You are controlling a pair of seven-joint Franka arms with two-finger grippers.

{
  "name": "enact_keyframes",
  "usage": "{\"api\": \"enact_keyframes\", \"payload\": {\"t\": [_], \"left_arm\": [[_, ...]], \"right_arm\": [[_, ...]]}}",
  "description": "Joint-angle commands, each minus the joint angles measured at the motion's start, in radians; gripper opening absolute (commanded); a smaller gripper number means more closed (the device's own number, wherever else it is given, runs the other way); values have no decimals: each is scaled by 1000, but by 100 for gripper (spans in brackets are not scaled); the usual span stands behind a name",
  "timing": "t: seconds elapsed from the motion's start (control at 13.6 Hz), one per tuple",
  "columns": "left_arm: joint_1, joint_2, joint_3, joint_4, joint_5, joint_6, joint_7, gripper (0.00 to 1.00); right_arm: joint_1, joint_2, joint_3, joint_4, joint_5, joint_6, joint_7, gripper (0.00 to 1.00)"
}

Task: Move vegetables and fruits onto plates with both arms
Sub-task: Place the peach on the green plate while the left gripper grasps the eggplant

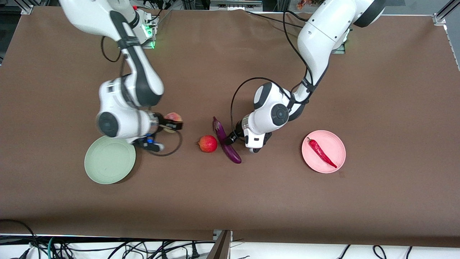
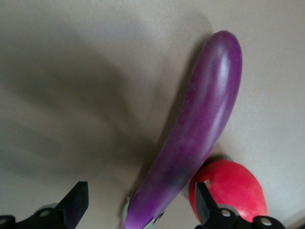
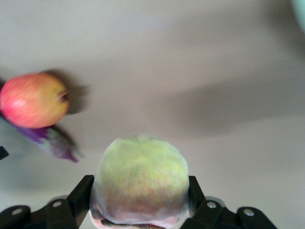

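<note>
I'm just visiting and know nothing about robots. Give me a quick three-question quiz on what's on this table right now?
1. True or false: the chili pepper already lies on the pink plate.
2. Which gripper holds the peach: A) left gripper B) right gripper?
3. Fill in: the open left gripper is at the ____, which lies beside the round red fruit.

Key: 1 true. 2 B. 3 eggplant.

peach [image 1: 174, 118] sitting clamped in right gripper [image 1: 176, 126] over the table near mint plate [image 1: 107, 162]. pomegranate [image 1: 208, 144] lying just beside glossy purple eggplant [image 1: 226, 142], mid-table. red chili [image 1: 321, 152] lying on pink plate [image 1: 336, 140].
</note>
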State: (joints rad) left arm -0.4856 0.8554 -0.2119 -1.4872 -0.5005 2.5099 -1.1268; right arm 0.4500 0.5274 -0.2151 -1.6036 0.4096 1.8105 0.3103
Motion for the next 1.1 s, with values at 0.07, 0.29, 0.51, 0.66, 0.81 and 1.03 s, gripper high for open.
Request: {"api": "enact_keyframes", "payload": {"t": [0.07, 0.29, 0.51, 0.66, 0.81, 1.03], "left_arm": [[-69, 33, 92, 62, 74, -2, -41, 99], [-111, 63, 104, 100, 82, 1, -97, 89], [-165, 79, 157, 105, 82, 13, -105, 72], [-165, 79, 157, 105, 82, 13, -105, 62], [-165, 79, 157, 105, 82, 13, -105, 63], [-165, 79, 157, 104, 83, 13, -102, 56]], "right_arm": [[-39, 44, -165, 13, 9, -17, -323, 32], [-151, 133, -176, 25, 9, 105, -521, 32], [-204, 204, -175, 27, 9, 254, -654, 32], [-217, 221, -175, 27, 11, 311, -692, 32], [-218, 223, -175, 27, 11, 319, -694, 32], [-218, 226, -175, 27, 12, 319, -692, 45]]}}
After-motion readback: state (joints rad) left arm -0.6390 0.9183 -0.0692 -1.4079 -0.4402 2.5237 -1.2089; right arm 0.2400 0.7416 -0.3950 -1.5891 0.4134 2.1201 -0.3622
